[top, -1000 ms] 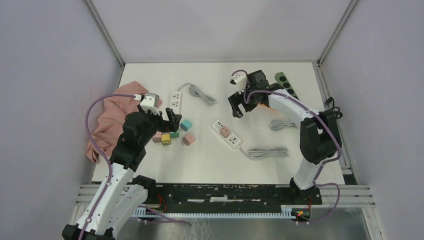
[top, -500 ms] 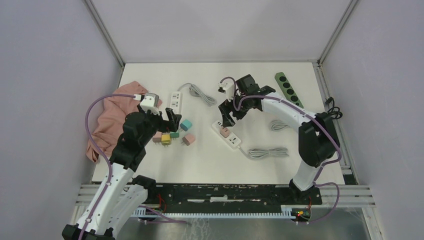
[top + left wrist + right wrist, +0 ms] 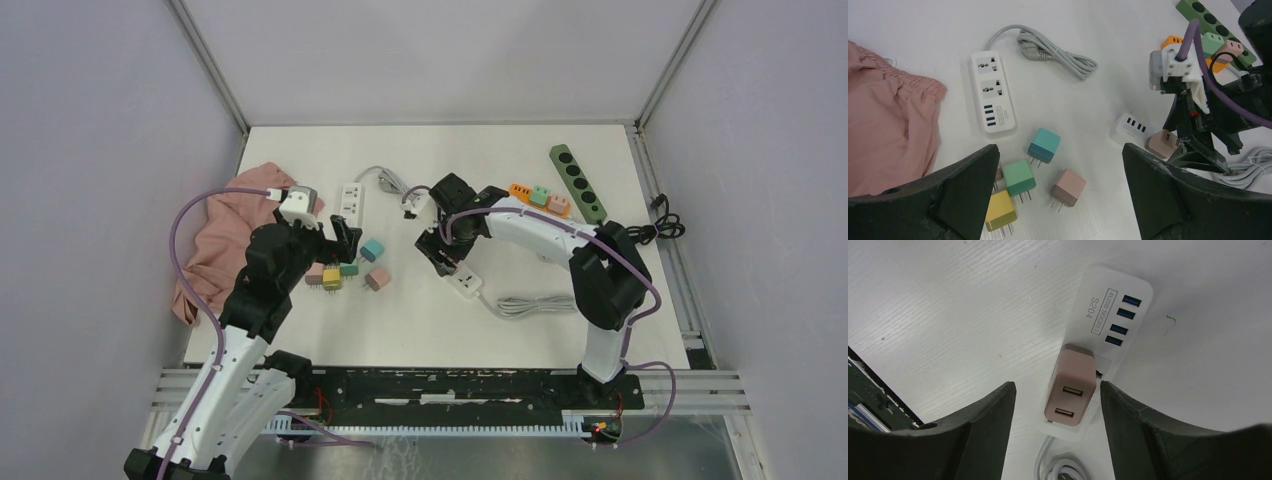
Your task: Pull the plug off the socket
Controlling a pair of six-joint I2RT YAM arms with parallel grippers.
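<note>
the right gripper (image 3: 1055, 405) hangs straight over the pink plug (image 3: 1071, 385), one finger on each flank. that stance suits the job: the plug is seated in the white power strip (image 3: 1118, 295), just at 6 o'clock of its row of blue usb ports, so a pinch across its two long sides would allow a straight lift out of the socket. the jaws are partly drawn in, yet bare worktop (image 3: 400, 330) shows on both sides of the plug. nothing is pinched yet, and the plug looks fully seated. the strip lies loose near the middle of the worktop, with its cable (image 3: 535, 305) trailing toward 4 o'clock. it may well rise with the plug if nothing pins it down.

the left gripper (image 3: 335, 240) is spread wide and hovers at 9 o'clock of the strip, over the loose plugs (image 3: 377, 279). it holds nothing. from there it could reach across to steady the strip, though that is only a guess.

a second ago the right arm was up toward 1 o'clock, beside the green power strip (image 3: 578, 183), with its jaws fully spread. it has since swung down and inward over the white strip, narrowing its jaws on the way. the left arm has not moved.
</note>
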